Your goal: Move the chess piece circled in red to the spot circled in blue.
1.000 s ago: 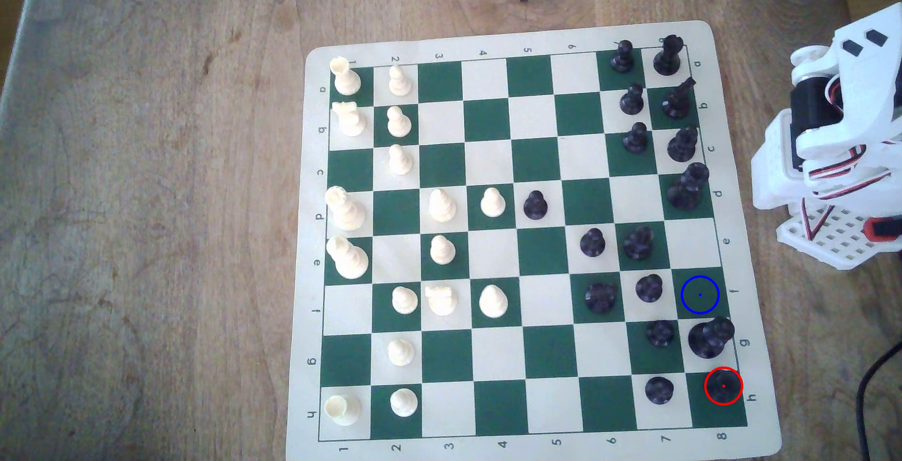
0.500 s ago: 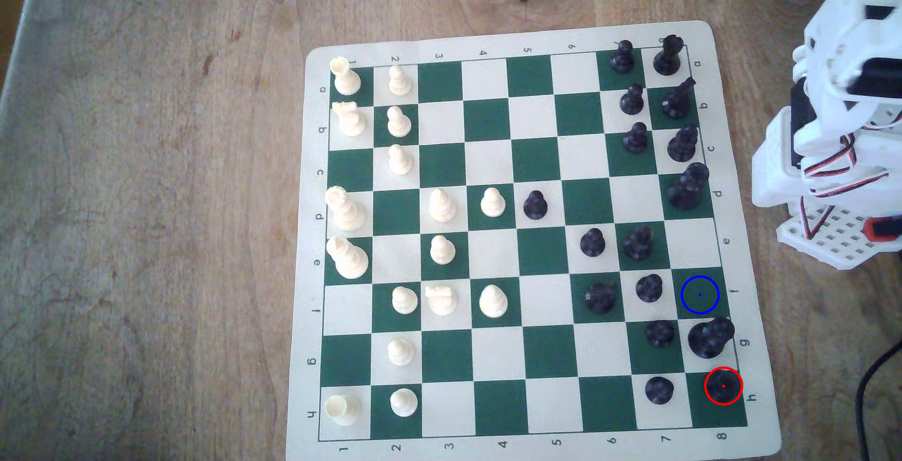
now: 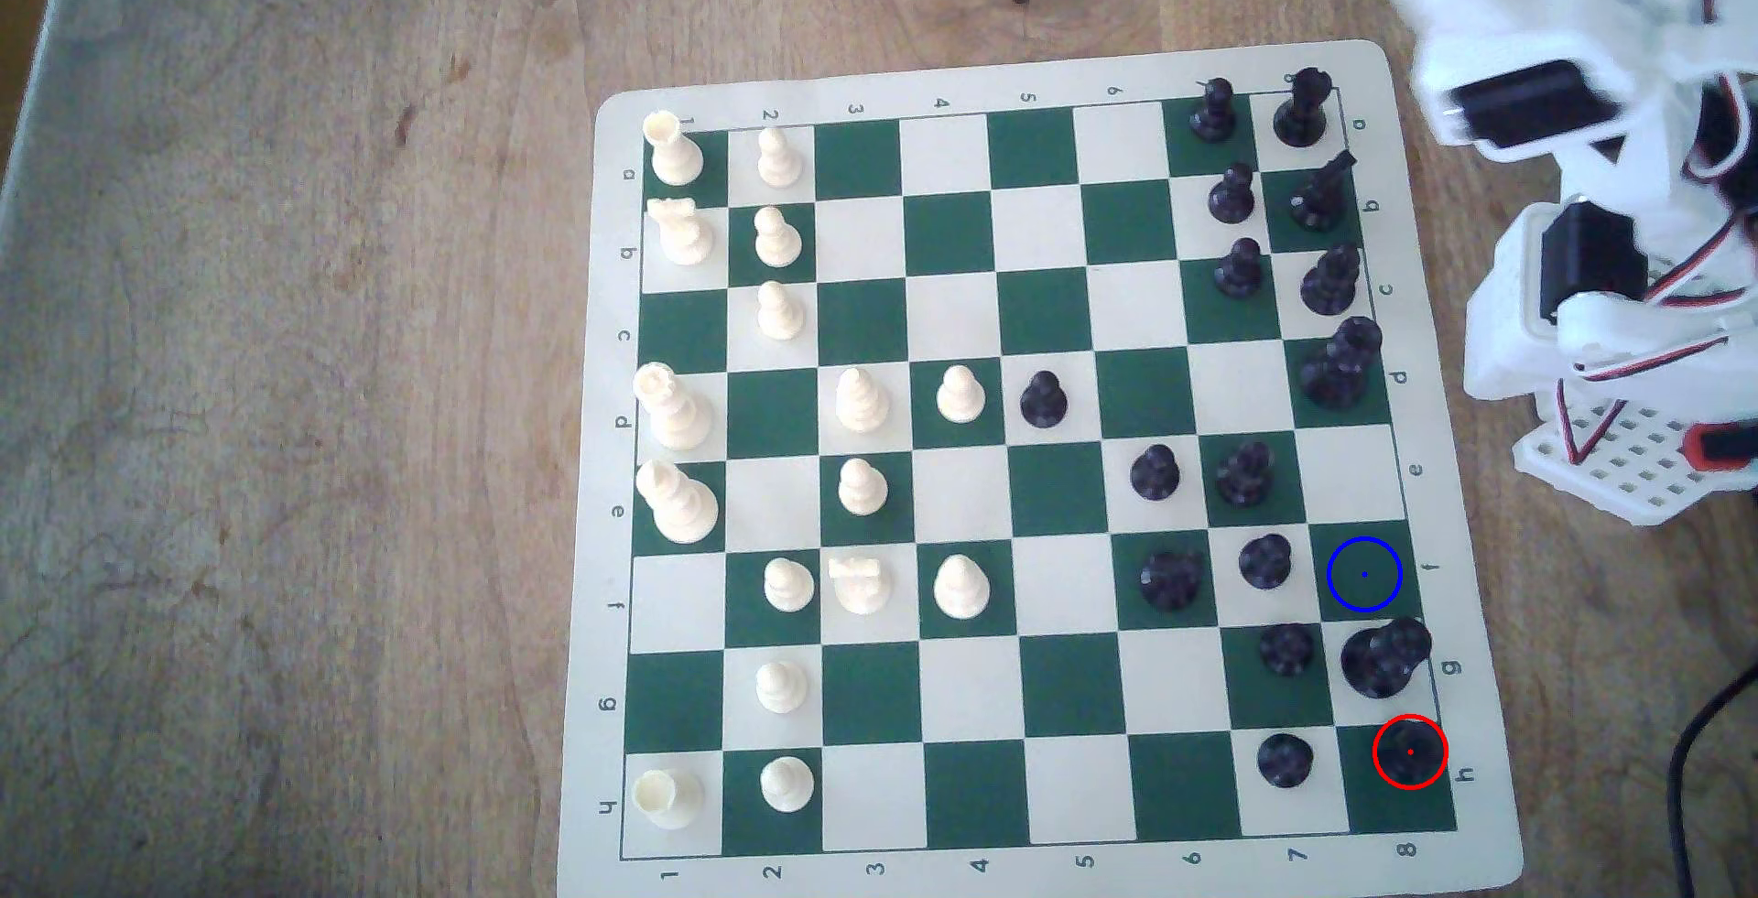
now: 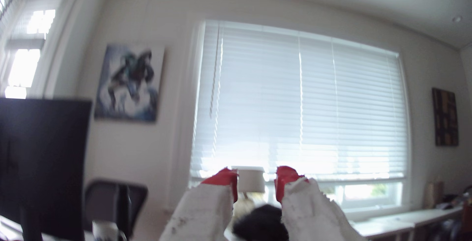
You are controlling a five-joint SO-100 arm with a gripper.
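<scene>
Exterior view puts the chess piece (image 3: 1410, 752) inside the red ring on the green corner square at the board's lower right, still standing where it must be lifted from. The spot (image 3: 1364, 574), ringed in blue, lies two squares up the same edge column and is bare. Between them stands a tall black piece (image 3: 1384, 658), leaning in the picture toward the board's right edge, and this is the likeliest trouble: a low carry along that column would probably clip it and knock it over. A black pawn (image 3: 1284, 758) sits just beside the target piece, so a wide or off-centre descent could nudge it.

The arm (image 3: 1560, 99) is raised off the board's upper right corner, blurred, well apart from both squares. In the wrist view the gripper (image 4: 256, 182) has its red-tipped fingers parted and nothing between them (it faces a window, not the board).

No containers are present; the chessboard (image 3: 1465, 860) lies flat on the wooden worktop (image 3: 285, 385).
</scene>
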